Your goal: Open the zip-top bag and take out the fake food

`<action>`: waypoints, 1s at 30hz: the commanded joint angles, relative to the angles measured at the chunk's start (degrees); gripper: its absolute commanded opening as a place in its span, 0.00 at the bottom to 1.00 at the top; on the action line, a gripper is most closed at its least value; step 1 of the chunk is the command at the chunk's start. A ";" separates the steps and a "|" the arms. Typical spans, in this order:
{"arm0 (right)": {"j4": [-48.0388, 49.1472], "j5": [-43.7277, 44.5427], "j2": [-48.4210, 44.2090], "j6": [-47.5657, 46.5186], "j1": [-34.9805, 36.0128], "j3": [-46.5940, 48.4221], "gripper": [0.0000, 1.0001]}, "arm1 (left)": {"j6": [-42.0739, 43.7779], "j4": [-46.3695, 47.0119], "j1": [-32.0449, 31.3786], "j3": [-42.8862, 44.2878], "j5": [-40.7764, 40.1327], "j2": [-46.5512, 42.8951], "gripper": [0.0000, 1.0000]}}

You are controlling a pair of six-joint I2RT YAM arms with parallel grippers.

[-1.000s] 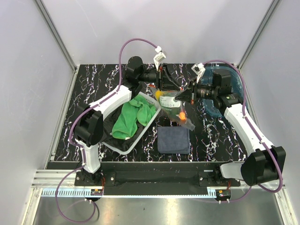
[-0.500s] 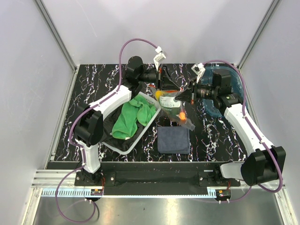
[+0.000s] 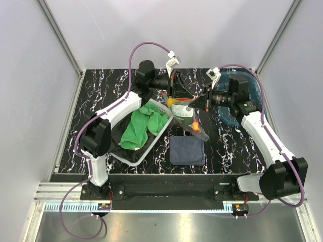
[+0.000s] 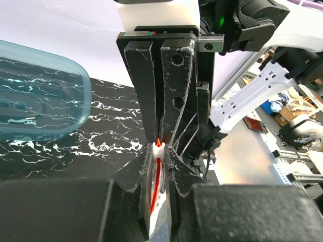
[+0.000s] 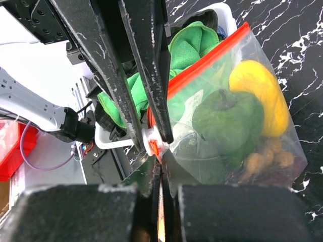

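A robotics lab test cell: white panel walls on aluminium rails stand around the black marbled table.

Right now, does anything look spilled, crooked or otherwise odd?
Nothing spilled or damaged. The left hand and right hand both pinch the zip-top bag, with the fake food inside it.

Black bench, veined all over with white marbling. The zip-top bag is clear, its zip strip orange-red, the slider white. Showing through it, the fake food: a yellow piece, a deep green one, small brown balls. Bright green cloth, white basket. Dark blue cloth, translucent blue tray, purple cables.
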 commanded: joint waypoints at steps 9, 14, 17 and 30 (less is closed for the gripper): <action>7.24 8.60 -5.24 5.07 -0.67 2.05 0.00 | 21.31 -26.01 1.18 5.83 -2.25 -0.22 0.00; 5.40 12.55 -6.03 2.35 -1.80 2.49 0.00 | 20.17 -25.13 2.94 4.69 -1.46 -0.92 0.00; 4.79 11.51 -5.77 0.51 -4.00 2.58 0.00 | 20.61 -25.91 5.48 1.62 -4.09 -3.46 0.00; 5.40 17.13 4.07 -2.58 -5.59 9.42 0.00 | 25.44 -41.74 11.81 -16.81 -37.22 -20.94 0.00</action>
